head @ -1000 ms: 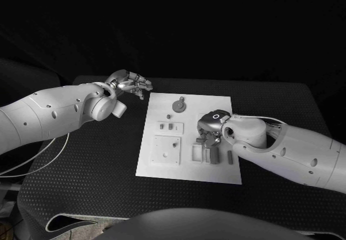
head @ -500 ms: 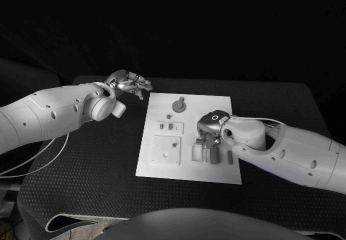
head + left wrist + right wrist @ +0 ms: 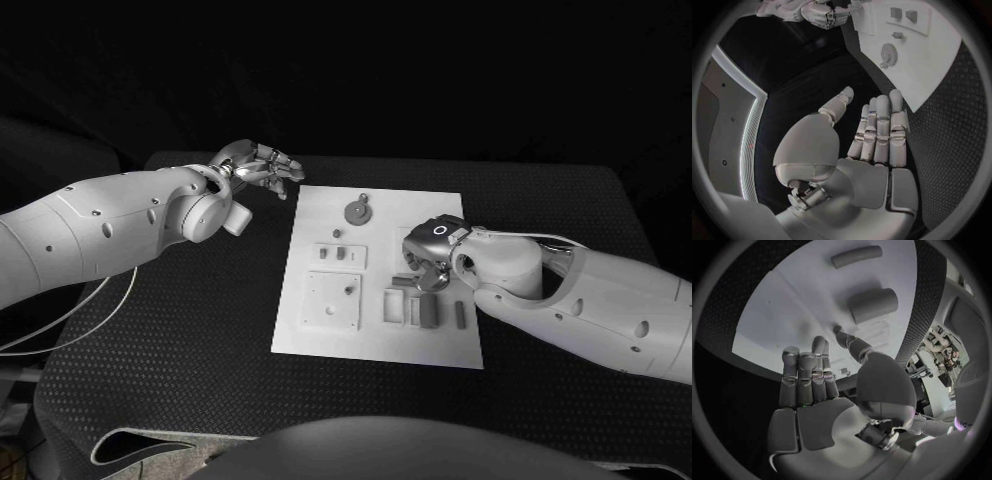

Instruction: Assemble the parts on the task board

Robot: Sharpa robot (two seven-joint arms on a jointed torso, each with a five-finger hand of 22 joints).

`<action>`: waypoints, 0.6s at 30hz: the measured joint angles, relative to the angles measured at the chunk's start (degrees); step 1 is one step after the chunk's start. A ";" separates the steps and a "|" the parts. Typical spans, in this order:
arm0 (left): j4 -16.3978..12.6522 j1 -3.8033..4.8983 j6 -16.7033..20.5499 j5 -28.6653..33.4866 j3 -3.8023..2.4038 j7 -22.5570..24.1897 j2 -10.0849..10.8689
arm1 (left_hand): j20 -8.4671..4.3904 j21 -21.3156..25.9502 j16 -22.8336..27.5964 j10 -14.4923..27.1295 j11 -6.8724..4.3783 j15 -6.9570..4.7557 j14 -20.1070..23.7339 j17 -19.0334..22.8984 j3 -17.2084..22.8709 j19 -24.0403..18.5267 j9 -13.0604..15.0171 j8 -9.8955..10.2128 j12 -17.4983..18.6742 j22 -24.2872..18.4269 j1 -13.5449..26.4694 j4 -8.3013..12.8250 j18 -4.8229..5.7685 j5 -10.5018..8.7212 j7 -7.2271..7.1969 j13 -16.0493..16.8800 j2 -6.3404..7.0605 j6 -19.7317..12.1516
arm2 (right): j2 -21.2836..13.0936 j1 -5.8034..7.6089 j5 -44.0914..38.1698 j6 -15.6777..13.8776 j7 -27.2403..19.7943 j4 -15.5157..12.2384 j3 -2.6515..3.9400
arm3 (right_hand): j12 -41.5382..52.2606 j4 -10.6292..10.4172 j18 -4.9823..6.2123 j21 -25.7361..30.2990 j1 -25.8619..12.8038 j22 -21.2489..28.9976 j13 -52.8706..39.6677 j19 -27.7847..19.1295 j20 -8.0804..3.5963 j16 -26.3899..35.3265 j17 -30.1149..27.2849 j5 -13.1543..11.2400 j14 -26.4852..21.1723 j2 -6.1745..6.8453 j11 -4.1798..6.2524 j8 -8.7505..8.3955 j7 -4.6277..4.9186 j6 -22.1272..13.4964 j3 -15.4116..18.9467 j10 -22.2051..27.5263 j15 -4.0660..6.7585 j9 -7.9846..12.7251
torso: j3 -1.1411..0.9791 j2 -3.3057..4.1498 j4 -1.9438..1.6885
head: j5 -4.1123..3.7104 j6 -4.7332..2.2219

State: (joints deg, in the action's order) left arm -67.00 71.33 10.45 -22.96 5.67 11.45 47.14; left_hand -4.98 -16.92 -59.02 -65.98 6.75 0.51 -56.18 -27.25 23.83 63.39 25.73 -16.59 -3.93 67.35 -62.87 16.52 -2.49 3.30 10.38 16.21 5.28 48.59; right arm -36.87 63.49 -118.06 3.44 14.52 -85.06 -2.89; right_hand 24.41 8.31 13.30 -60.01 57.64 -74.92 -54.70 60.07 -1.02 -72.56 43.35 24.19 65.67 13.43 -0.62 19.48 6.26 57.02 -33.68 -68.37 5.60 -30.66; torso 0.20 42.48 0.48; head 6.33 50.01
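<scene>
Silver fingers of the right hand (image 3: 427,262) hang over the middle-right of the task board (image 3: 381,345) in the head view, just right of centre in the frame. The right wrist view shows this hand (image 3: 817,390) with fingers straight and side by side, the thumb apart and reaching toward the board (image 3: 804,310), nothing between them; whether the thumb tip touches the white surface I cannot tell.

The left hand (image 3: 260,165) sits at the upper left of the head view, off the board's top-left corner, above the black table (image 3: 173,340). Its wrist view shows the hand (image 3: 861,145) flat and empty, fingers extended together, thumb out to one side.

On the board, the head view shows a round part (image 3: 358,211) near the top edge, a small plate with two small blocks standing on it below that, a larger square plate (image 3: 333,299) at lower left, and two open white trays and a thick dark cylinder at lower centre beside the right hand. A thin bar (image 3: 462,315) lies just right of them.

The right wrist view alone gives two cylindrical parts close up: a thick one (image 3: 873,305) and a slimmer one (image 3: 857,256) beyond it.
</scene>
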 measured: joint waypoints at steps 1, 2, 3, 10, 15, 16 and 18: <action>0.00 0.00 0.00 0.00 0.00 0.00 0.00 | 0.00 0.00 0.00 0.00 0.00 0.00 0.00 0.00 0.00 0.00 0.00 0.00 0.00 0.00 0.00 0.00 0.00 0.00 0.00 0.00 0.00 0.00 | -0.01 0.00 0.00 0.01 0.08 0.08 0.00 | 0.00 0.00 0.00 0.00 0.00 0.00 0.00 0.00 0.00 0.00 0.00 0.00 0.00 0.00 0.00 0.04 0.01 -0.01 0.00 0.00 0.00 -0.15 | -0.01 0.00 0.01 | -0.03 0.00; 0.00 0.01 -0.01 0.00 0.00 0.00 -0.01 | 0.00 0.00 0.00 0.00 0.00 0.00 0.00 0.00 0.00 0.00 0.00 0.00 0.00 0.01 0.00 0.00 0.00 0.00 0.01 0.00 0.00 -0.01 | 0.02 0.00 0.00 0.02 0.15 0.16 0.00 | 0.00 0.00 0.00 0.00 0.00 0.00 0.00 0.00 0.00 0.00 0.00 0.00 0.00 0.00 0.00 0.05 0.01 -0.01 0.00 0.00 0.00 -0.18 | -0.01 0.00 0.02 | -0.04 0.00; 0.00 0.01 -0.01 0.00 0.00 0.00 0.00 | 0.00 0.00 0.00 0.00 0.00 0.00 0.00 0.00 0.00 0.00 0.00 0.00 0.00 0.04 0.00 0.00 0.00 0.00 0.10 0.00 0.00 -0.10 | 0.09 0.00 0.01 0.03 0.20 0.24 0.00 | 0.00 0.00 0.00 0.00 0.00 0.00 0.00 0.00 0.00 0.00 0.00 0.00 0.00 0.00 0.00 0.16 0.01 -0.01 0.00 0.00 0.00 -0.19 | -0.01 0.00 0.02 | -0.04 0.00; -0.04 0.01 -0.01 -0.01 0.00 0.00 0.03 | 0.01 0.00 0.00 0.00 -0.01 0.00 0.00 -0.05 0.00 -0.01 0.00 0.00 0.00 0.05 0.00 0.00 0.00 0.00 0.21 -0.01 0.00 -0.21 | 0.99 0.17 0.49 0.13 0.27 1.30 0.10 | 0.43 0.00 0.00 0.02 0.00 -0.01 -0.28 -0.01 0.02 -0.10 0.00 0.00 -0.27 0.00 -0.30 -0.60 -0.42 -0.60 0.00 0.30 -0.28 -0.19 | -0.01 -0.01 0.05 | -0.10 0.00; -0.04 0.02 -0.02 -0.02 0.00 0.00 0.02 | 0.10 0.00 0.00 -0.01 -0.01 0.00 0.00 -0.05 0.00 -0.10 0.00 0.00 0.00 0.04 0.00 0.00 0.00 0.00 0.20 -0.01 0.00 -0.22 | 1.47 0.19 0.86 0.31 0.27 2.11 -0.07 | 0.82 0.00 0.00 0.03 -0.37 -0.01 -0.46 -0.12 0.12 -0.18 0.00 0.00 -0.37 0.36 -0.51 -1.97 0.36 -2.21 0.00 0.51 -0.38 0.86 | -0.01 0.00 0.04 | -0.18 0.00; -0.04 0.02 -0.02 -0.02 0.00 0.00 0.01 | 0.10 0.00 0.00 -0.01 -0.01 0.00 0.00 -0.05 0.00 -0.10 0.00 0.00 0.00 0.04 0.00 0.00 -0.01 0.00 0.20 -0.01 0.00 -0.21 | 1.51 0.20 0.92 0.32 0.29 2.12 -0.07 | 0.82 0.00 -0.01 0.03 -0.38 -0.01 -0.49 -0.12 0.12 -0.19 0.00 0.00 -0.52 0.38 -0.51 -1.96 0.37 -2.22 0.00 0.50 -0.53 0.86 | -0.01 0.00 0.03 | -0.18 0.00; -0.04 0.02 -0.02 -0.03 0.00 -0.01 0.02 | 0.10 0.00 0.00 -0.01 -0.01 0.00 0.00 -0.05 0.00 -0.10 0.01 0.00 0.00 0.04 0.00 0.00 -0.01 0.00 0.20 -0.01 0.00 -0.22 | 1.52 0.22 1.02 0.34 0.35 2.11 -0.10 | 0.82 -0.16 -0.01 0.04 -0.38 -0.01 -0.54 -0.13 0.13 -0.19 0.00 0.00 -0.58 0.38 -0.63 -1.96 0.39 -2.23 -0.16 0.62 -0.59 0.85 | -0.02 0.00 0.03 | -0.19 0.00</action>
State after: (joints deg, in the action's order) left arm -67.04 71.35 10.43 -22.99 5.67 11.45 47.16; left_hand -4.88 -16.92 -59.02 -65.99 6.74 0.51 -56.17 -27.29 23.83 63.29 25.74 -16.59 -3.93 67.38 -62.87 16.52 -2.50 3.30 10.58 16.20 5.28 48.37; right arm -35.35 63.71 -117.04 3.78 14.87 -82.95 -2.98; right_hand 25.24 8.15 13.29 -59.97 57.26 -74.93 -55.24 59.94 -0.89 -72.75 43.35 24.19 65.08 13.81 -1.25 17.51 6.65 54.78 -33.84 -67.75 5.01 -29.81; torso 0.18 42.48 0.51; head 6.15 50.01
